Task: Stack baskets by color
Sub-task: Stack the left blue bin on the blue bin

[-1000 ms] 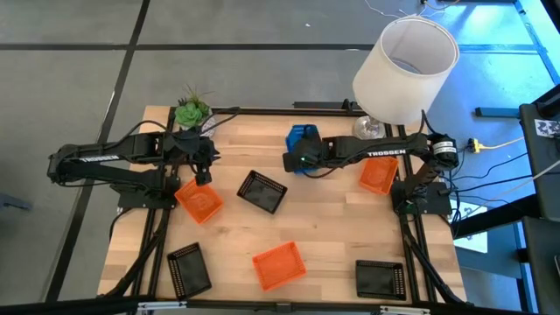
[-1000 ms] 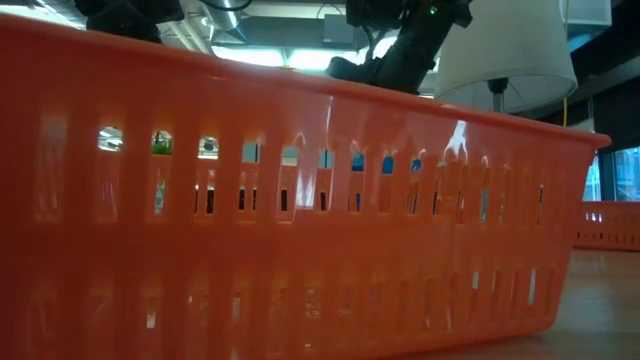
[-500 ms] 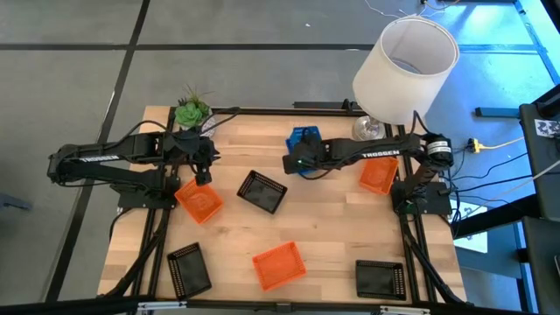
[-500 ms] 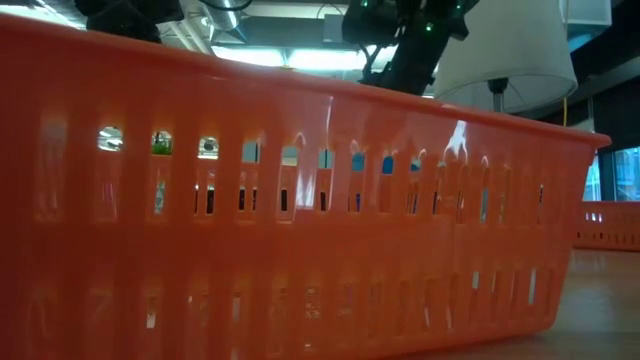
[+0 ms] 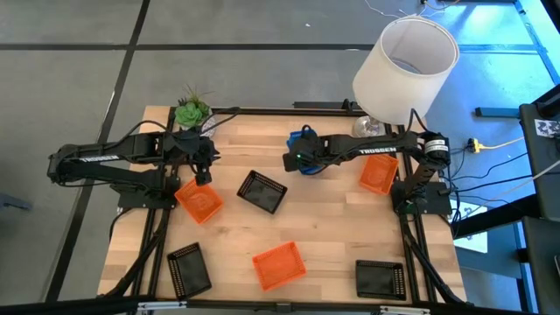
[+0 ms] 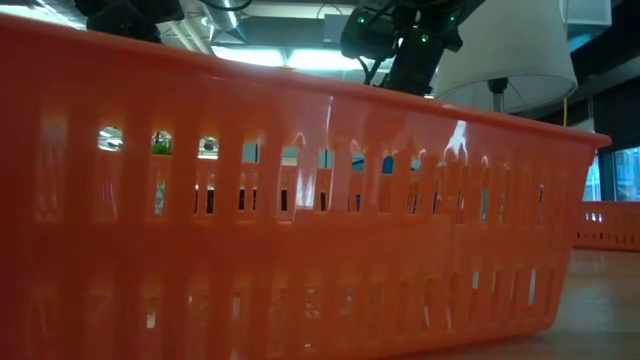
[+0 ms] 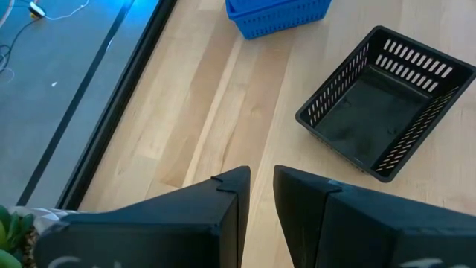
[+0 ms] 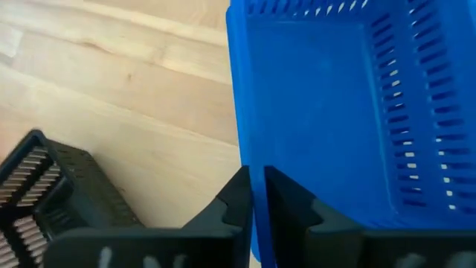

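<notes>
Here your right pincer has lowered slightly onto the blue baskets at the far middle of the bench, where a second ago it sat higher above them. In the right wrist view its fingers stand a narrow slit apart, straddling the blue rim wall rather than pinching it; whether they touch the plastic you cannot tell. They were pressed together a moment earlier, so read this as an approach: the pincer is opening to grasp the blue baskets.

Just beyond those fingers, to one side, lies a black basket, the same one that sits between the two pincers in the high view.

Your left pincer hovers unchanged over bare wood, with an orange basket just to the near side of it. Its fingers are slightly parted with nothing between them.

Well clear of both pincers, toward the near edge, remain a second orange basket and two black baskets. A third orange basket rests under the right arm's forearm. Judged from this, blue is still being worked on; orange and black are still scattered, so most of the sorting lies ahead.
</notes>
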Action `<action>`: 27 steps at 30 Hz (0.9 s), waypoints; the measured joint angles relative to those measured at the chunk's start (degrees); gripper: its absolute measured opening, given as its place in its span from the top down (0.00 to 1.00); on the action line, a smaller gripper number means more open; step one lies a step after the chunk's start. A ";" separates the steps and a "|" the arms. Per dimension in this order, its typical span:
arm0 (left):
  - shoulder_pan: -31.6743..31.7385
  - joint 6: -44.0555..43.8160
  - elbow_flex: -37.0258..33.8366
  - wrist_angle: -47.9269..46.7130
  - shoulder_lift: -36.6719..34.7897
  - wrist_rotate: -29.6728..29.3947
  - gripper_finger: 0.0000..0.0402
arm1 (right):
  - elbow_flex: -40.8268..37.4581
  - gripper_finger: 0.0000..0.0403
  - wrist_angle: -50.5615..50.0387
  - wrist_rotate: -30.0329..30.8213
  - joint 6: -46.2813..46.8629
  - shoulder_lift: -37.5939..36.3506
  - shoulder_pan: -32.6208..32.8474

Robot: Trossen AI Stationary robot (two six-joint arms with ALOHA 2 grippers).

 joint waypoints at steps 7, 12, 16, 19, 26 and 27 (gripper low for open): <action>-0.01 0.00 0.00 0.00 0.00 0.00 0.86 | 0.90 0.91 0.29 -0.55 -0.68 -0.58 0.02; 0.00 -0.02 0.00 0.00 0.01 0.00 0.86 | 2.44 0.91 0.08 -2.91 -4.44 -0.57 -0.67; -0.01 -0.36 0.00 0.00 0.01 0.00 0.86 | 2.71 0.91 -0.15 -4.48 -7.61 -0.57 -0.74; 0.00 -0.37 0.00 0.00 0.02 0.00 0.86 | 2.30 0.91 -0.06 -4.68 -8.75 -0.59 -0.70; -0.01 -0.39 0.00 0.00 0.02 0.00 0.86 | 2.33 0.98 -0.35 -3.54 -10.12 -0.57 -0.68; 0.00 -0.38 0.00 0.00 -0.01 0.00 0.86 | 2.70 0.98 -0.47 -3.46 -10.26 -0.57 -0.68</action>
